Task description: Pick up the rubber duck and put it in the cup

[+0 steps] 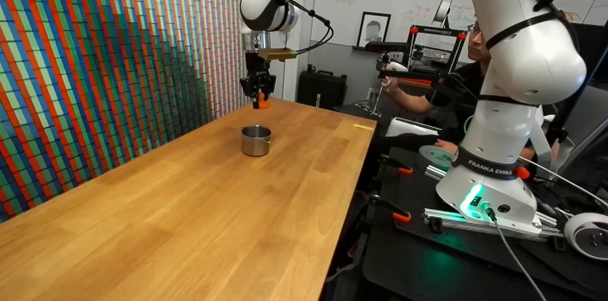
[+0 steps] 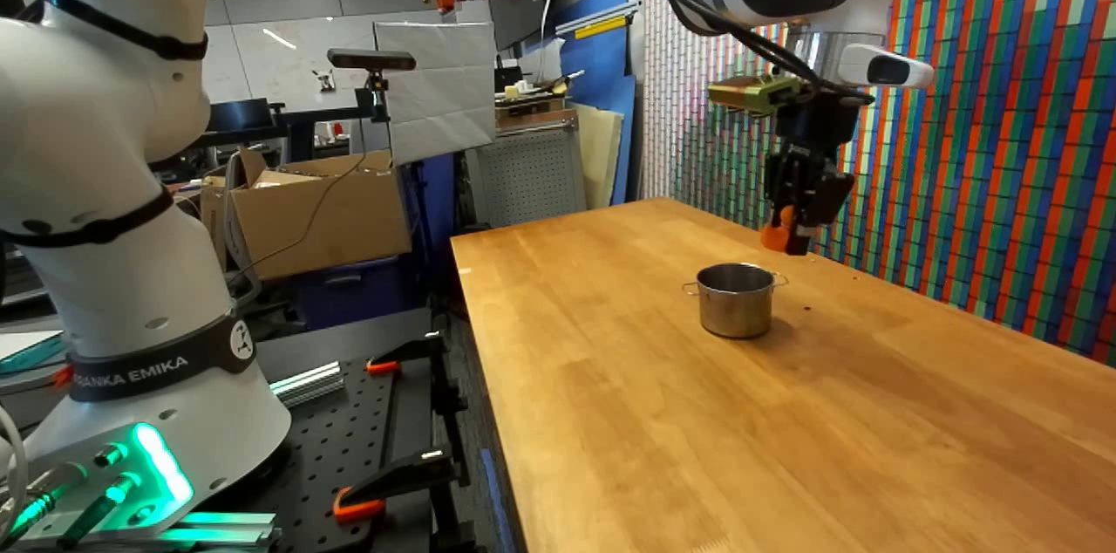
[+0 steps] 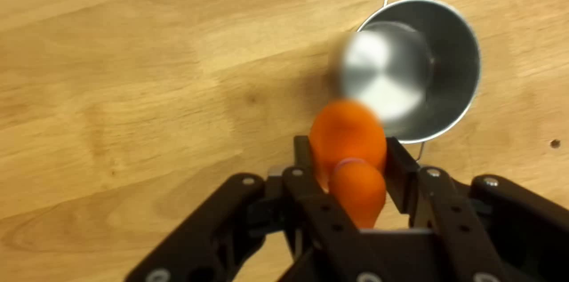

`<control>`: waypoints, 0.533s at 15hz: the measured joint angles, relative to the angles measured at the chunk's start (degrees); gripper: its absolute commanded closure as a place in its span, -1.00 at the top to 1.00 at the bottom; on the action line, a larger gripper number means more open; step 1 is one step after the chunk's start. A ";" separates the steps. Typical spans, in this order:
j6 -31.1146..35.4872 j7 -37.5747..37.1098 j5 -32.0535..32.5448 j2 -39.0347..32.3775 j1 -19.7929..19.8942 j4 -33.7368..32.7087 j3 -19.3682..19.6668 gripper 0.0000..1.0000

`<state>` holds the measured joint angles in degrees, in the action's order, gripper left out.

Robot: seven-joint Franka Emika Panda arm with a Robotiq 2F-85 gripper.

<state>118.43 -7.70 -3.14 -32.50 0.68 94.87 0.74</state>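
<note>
The rubber duck is orange and rounded. It shows in both exterior views [image 1: 264, 101] [image 2: 772, 238] and large in the wrist view [image 3: 349, 133]. My gripper [image 3: 348, 151] is shut on the duck, with one black finger on each side of it. It also shows in both exterior views [image 1: 260, 100] [image 2: 792, 235], holding the duck above the table. The cup, grey metal with thin wire handles, stands upright on the table in both exterior views [image 1: 256, 144] [image 2: 735, 310]. In the wrist view the cup [image 3: 455, 66] lies up and right of the duck, which overlaps the cup's near-left edge.
The wooden table [image 1: 228, 215] runs under the gripper and the cup. A colourful tiled wall [image 1: 104, 54] stands along its far side. A yellow strip [image 1: 363, 127] lies near the table's edge. A person [image 1: 456, 82] sits behind the robot base.
</note>
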 measured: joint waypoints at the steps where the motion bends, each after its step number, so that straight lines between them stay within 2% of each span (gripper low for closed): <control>1: -1.41 0.00 -0.70 0.35 -0.03 0.01 -0.52 -0.65; 7: -2.92 -0.03 -3.22 -0.61 -0.43 0.27 -2.26 -0.65; 8: -2.28 -0.03 -3.22 -1.03 -0.62 0.28 -2.26 0.35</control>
<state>116.15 -7.73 -6.36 -33.53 0.06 95.15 -1.52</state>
